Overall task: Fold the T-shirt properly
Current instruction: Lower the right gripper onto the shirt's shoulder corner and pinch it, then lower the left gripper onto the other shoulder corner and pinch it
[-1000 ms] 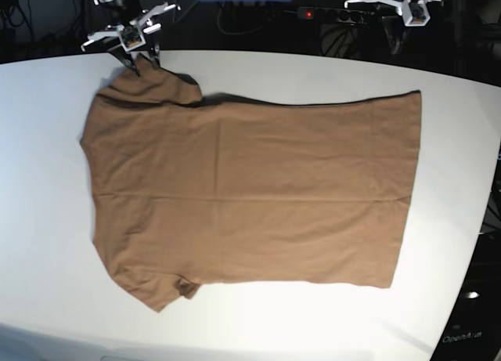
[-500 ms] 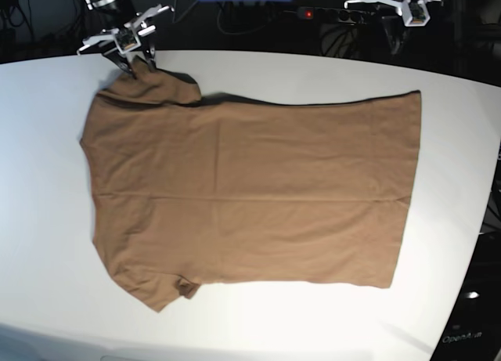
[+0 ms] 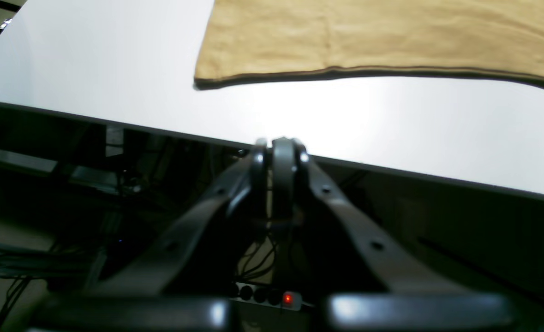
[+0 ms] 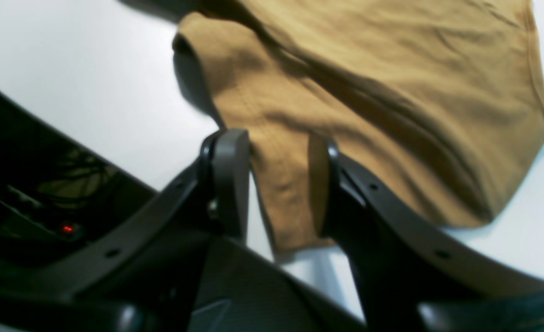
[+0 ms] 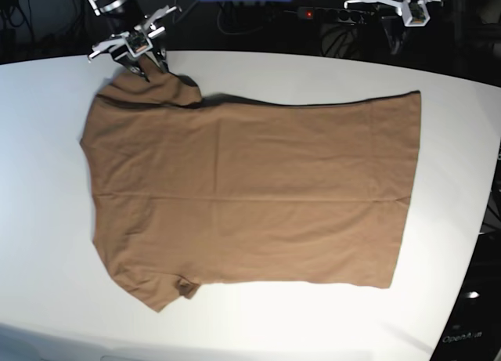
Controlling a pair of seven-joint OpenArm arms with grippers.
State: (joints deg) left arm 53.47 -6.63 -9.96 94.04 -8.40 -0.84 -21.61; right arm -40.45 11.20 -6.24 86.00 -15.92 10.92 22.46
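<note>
The right gripper point(image 4: 276, 184) hovers above the far sleeve of the T-shirt point(image 5: 250, 189), its fingers part open with nothing between them. The left gripper point(image 3: 278, 159) hangs past the far edge of the white surface point(image 5: 313, 67), fingers pressed together on nothing, well apart from the hem. The tan-brown T-shirt lies flat across the surface, hem toward the left arm's side, its far sleeve point(image 4: 299, 115) bunched.
</note>
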